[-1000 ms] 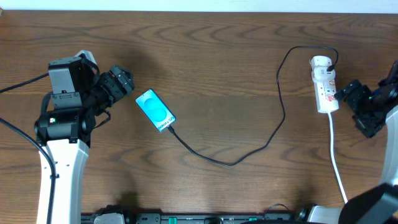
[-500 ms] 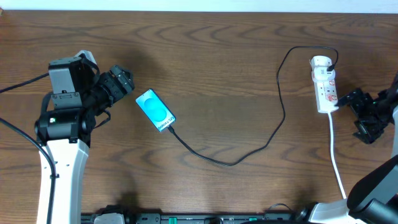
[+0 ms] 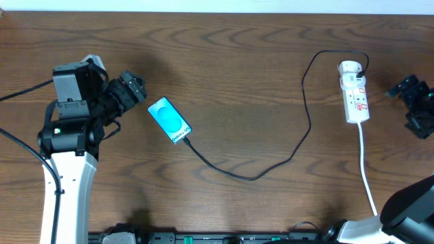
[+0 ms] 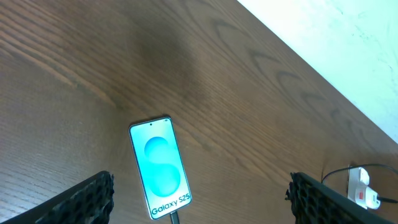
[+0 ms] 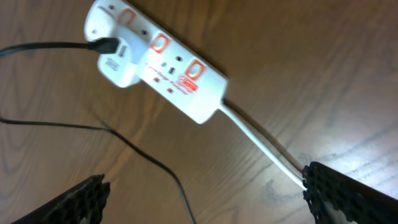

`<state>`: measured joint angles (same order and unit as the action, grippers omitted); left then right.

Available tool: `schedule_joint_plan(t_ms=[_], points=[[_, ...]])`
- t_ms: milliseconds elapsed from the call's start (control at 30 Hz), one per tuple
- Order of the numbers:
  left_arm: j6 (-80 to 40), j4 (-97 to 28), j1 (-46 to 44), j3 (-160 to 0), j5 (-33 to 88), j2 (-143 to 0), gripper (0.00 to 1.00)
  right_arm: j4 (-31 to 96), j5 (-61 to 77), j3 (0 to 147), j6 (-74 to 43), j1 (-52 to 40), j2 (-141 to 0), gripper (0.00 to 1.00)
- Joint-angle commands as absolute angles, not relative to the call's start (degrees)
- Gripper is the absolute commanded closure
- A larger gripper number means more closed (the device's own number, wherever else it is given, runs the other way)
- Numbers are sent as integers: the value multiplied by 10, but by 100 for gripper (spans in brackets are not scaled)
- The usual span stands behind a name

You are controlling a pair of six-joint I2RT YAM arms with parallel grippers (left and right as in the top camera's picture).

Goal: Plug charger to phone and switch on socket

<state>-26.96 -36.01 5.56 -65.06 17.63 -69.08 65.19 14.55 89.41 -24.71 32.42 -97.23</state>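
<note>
- This is looking like a robotics lab or test bench, not a home or an office.
- Two robot arms are standing at opposite ends of a wood-grain table (image 3: 258, 61): the left arm (image 3: 68, 135), with its white link and black joints, and the right arm (image 3: 412, 202), reaching in from the right edge.
- A black mounting rail (image 3: 203, 238) with green fittings is running along the table's near edge.
- A small staged set is lying spread out on the bare wood: the phone (image 3: 169, 120), the charger (image 3: 254, 178) and the socket (image 3: 354, 93).
- A plain white surface (image 4: 336, 31) is showing beyond the table's far edge.
</note>
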Motion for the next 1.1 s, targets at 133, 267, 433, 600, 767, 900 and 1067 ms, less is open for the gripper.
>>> schedule_joint_plan(t_ms=[133,267,433,600,767,900,1067], points=[[-260,-362,58,-651,168,-692,10,708,176,991,-201,304,-1078,3],[-260,-364,58,-651,168,-692,10,748,175,1049,-194,302,-1141,5],[-260,-366,58,-651,168,-692,10,752,152,1066,-208,302,-1167,1],[-260,-366,58,-651,168,-692,10,752,130,1066,-236,303,-1171,1],[-260,-366,58,-651,168,-692,10,746,133,1075,-237,303,-1173,1],[-260,-366,58,-651,168,-692,10,747,137,1088,-237,300,-1173,2],[-259,-366,58,-651,168,-692,9,751,139,1108,-237,295,-1173,2]])
